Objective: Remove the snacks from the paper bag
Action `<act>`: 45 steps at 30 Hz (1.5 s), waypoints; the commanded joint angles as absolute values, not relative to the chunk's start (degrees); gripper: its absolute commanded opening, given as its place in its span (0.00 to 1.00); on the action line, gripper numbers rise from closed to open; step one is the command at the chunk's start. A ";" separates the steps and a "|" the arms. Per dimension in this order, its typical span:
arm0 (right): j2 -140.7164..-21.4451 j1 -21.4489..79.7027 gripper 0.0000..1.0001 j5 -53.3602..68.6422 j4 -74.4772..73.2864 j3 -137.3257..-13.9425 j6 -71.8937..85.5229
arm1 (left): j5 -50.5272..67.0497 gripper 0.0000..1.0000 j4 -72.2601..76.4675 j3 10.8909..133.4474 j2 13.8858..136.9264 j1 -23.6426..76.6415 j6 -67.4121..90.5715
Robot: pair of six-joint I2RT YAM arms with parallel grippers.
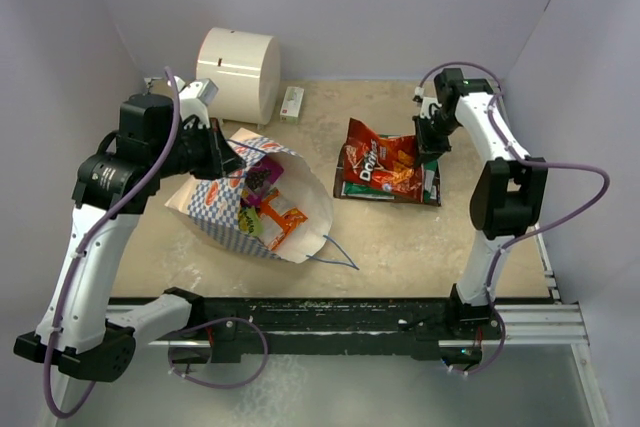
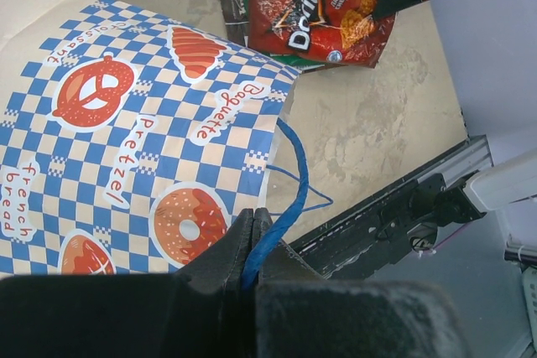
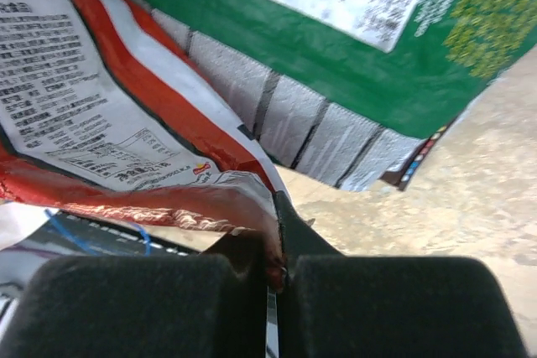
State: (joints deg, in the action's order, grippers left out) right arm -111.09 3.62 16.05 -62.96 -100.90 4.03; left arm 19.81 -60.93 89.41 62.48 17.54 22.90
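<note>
**Both grippers pinched tight**

The left gripper (image 2: pixel 252 236) clamps the blue cord handle (image 2: pixel 288 175) of the paper bag (image 2: pixel 126 148). The bag lies left of centre, with a purple packet (image 1: pixel 262 177) and an orange packet (image 1: pixel 285 223) showing inside. Farther right, the right gripper (image 3: pixel 277 267) grips the red packet (image 3: pixel 126 132) by its edge (the green packet (image 3: pixel 336 48) sits beneath).
</note>
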 commanded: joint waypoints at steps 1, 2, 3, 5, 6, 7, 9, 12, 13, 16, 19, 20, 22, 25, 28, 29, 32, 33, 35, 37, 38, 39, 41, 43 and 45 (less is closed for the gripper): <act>-113.09 3.52 0.00 8.16 -64.81 -105.96 -0.46 | 20.35 0.00 -59.51 91.60 62.88 17.71 21.62; -113.79 3.52 0.00 8.05 -64.57 -106.76 -0.71 | 20.45 0.00 -59.41 91.54 62.97 17.74 21.62; -114.47 3.52 0.00 7.74 -64.51 -107.81 -0.78 | 20.46 0.00 -59.41 91.54 63.08 17.70 21.67; -115.90 3.56 0.00 7.77 -64.51 -109.40 -0.97 | 20.52 0.00 -59.42 91.51 63.24 17.75 21.71; -116.53 3.57 0.02 7.69 -64.54 -109.87 -1.01 | 20.48 0.00 -59.41 91.63 63.16 17.70 21.71; -117.05 3.59 0.05 7.38 -64.67 -110.02 -0.97 | 20.40 0.00 -59.41 91.69 63.27 17.71 21.63; -117.51 3.60 0.10 6.07 -64.55 -109.85 -1.07 | 20.01 0.00 -59.64 91.79 63.28 17.72 21.49; -117.37 3.60 0.20 3.91 -64.15 -110.16 -0.84 | 19.21 0.00 -60.19 92.09 63.31 17.67 21.17; -117.10 3.60 0.27 3.02 -63.74 -110.31 -0.72 | 19.02 0.00 -60.35 92.07 63.22 17.74 21.18; -116.62 3.60 0.42 -0.30 -62.75 -111.37 -0.74 | 18.93 0.00 -60.30 91.94 63.36 17.67 21.18; -116.98 3.60 0.50 -3.28 -62.35 -112.82 -0.49 | 19.05 0.00 -60.08 92.10 63.77 17.69 21.15; -116.92 3.60 0.52 -4.44 -62.25 -113.07 -0.19 | 19.11 0.00 -60.07 92.15 63.85 17.75 21.18; -115.84 3.60 0.58 -7.50 -61.72 -113.10 0.72 | 19.27 0.00 -60.11 92.32 64.02 17.73 21.18; -113.31 3.60 0.66 -12.88 -61.09 -112.22 2.53 | 19.40 0.00 -60.27 92.46 63.92 17.71 21.18; -110.34 3.60 0.70 -15.47 -60.67 -111.06 4.61 | 20.23 0.00 -60.29 92.04 63.83 17.71 21.33; -108.79 3.67 0.71 -14.86 -60.50 -110.68 5.33 | 20.82 0.00 -60.23 91.88 63.71 17.69 21.42; -104.47 5.32 0.71 -10.77 -59.30 -108.73 7.71 | 21.76 0.00 -60.03 91.41 63.27 17.73 21.38; -102.54 6.62 0.71 -8.84 -58.22 -107.48 8.52 | 21.93 0.00 -59.91 91.36 63.01 17.67 21.37; -98.61 10.48 0.71 -4.13 -55.13 -104.41 9.27 | 22.85 0.00 -59.50 90.90 62.39 17.73 21.36; -94.96 15.20 0.71 -0.05 -50.88 -100.64 11.48 | 24.71 0.00 -58.93 90.16 61.80 17.69 21.36; -93.15 18.21 0.71 2.54 -48.87 -98.49 13.20 | 25.65 0.00 -58.68 89.75 61.39 17.70 21.36; -90.59 20.20 0.71 5.42 -46.36 -95.84 15.58 | 26.53 0.00 -58.36 89.27 60.85 17.71 21.36; -85.84 24.72 0.71 10.46 -39.80 -89.86 19.04 | 27.26 0.00 -58.14 88.26 59.73 17.68 21.55; -80.48 29.11 0.71 14.80 -31.52 -82.80 21.57 | 27.46 0.00 -58.03 86.75 58.35 17.69 21.78; -75.24 33.06 0.72 17.92 -22.19 -73.46 22.56 | 27.47 0.00 -57.80 85.06 57.04 17.69 22.67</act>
State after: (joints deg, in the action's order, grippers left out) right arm -83.79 28.42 7.49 -39.79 -85.06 16.34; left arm 25.12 -60.40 87.37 60.07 17.54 22.87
